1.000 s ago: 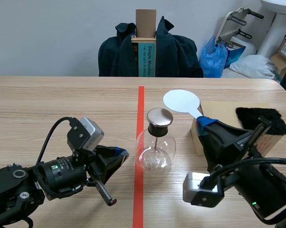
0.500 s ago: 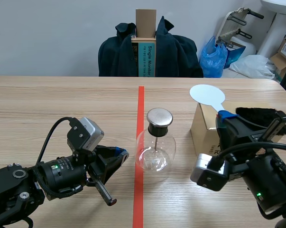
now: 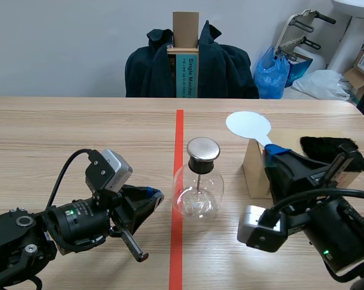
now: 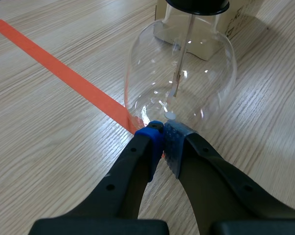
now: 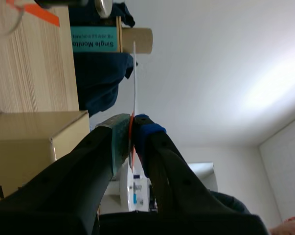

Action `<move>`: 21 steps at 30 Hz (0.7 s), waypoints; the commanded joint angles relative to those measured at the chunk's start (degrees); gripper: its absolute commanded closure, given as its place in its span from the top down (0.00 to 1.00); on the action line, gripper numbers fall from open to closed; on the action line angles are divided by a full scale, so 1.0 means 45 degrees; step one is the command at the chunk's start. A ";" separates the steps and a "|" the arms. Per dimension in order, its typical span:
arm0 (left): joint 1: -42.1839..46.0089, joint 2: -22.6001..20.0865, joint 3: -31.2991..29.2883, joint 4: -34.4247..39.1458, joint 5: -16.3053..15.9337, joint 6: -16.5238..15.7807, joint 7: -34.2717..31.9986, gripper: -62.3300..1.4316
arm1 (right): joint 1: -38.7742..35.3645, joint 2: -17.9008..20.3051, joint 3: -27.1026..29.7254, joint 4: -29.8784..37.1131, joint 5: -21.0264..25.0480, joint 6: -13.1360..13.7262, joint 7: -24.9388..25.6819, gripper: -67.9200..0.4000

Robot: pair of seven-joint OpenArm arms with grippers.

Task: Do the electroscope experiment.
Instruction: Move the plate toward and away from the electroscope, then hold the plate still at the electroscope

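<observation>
office or lab room: taped wooden table [image 3: 79, 127], hung jacket [image 3: 230, 66] (cardboard boxes [image 3: 185, 29] behind).

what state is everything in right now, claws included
left claw, shut on nothing, tips at the base of the flask
right claw, shut on the handle of the paddle
paddle, held up, disc clear of the cap
flask, upright on the table, cap on
box, standing on the table, fur patch on top
</observation>
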 commanded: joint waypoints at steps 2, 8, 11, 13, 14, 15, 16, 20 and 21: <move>-0.0039 0.0034 -0.0083 0.0345 -0.0078 -0.0034 -0.0204 0.06 | 0.0151 0.0141 0.0083 0.0228 -0.0015 -0.0141 0.0515 0.02; -0.0039 0.0034 -0.0083 0.0345 -0.0078 -0.0034 -0.0204 0.06 | 0.0151 0.0141 0.0083 0.0228 -0.0155 -0.0141 0.1695 0.02; -0.0039 0.0034 -0.0083 0.0345 -0.0078 -0.0034 -0.0204 0.06 | 0.0151 0.0141 0.0083 0.0228 -0.0155 -0.0141 0.2176 0.02; -0.0039 0.0034 -0.0083 0.0345 -0.0078 -0.0034 -0.0204 0.06 | 0.0151 0.0141 0.0083 0.0228 -0.0155 -0.0141 0.2438 0.02; -0.0039 0.0034 -0.0083 0.0345 -0.0078 -0.0034 -0.0204 0.06 | 0.0151 0.0141 0.0083 0.0228 -0.0155 -0.0141 0.2545 0.02; -0.0039 0.0034 -0.0083 0.0345 -0.0078 -0.0034 -0.0204 0.06 | 0.0151 0.0141 0.0083 0.0228 -0.0155 -0.0141 0.2642 0.02; -0.0039 0.0034 -0.0083 0.0345 -0.0078 -0.0034 -0.0204 0.06 | 0.0151 0.0141 0.0083 0.0228 -0.0155 -0.0141 0.2739 0.02; -0.0039 0.0034 -0.0083 0.0345 -0.0078 -0.0034 -0.0204 0.06 | 0.0151 0.0141 0.0083 0.0228 -0.0155 -0.0141 0.2939 0.02; -0.0039 0.0034 -0.0083 0.0345 -0.0078 -0.0034 -0.0204 0.06 | 0.0151 0.0141 0.0083 0.0228 -0.0155 -0.0141 0.2953 0.02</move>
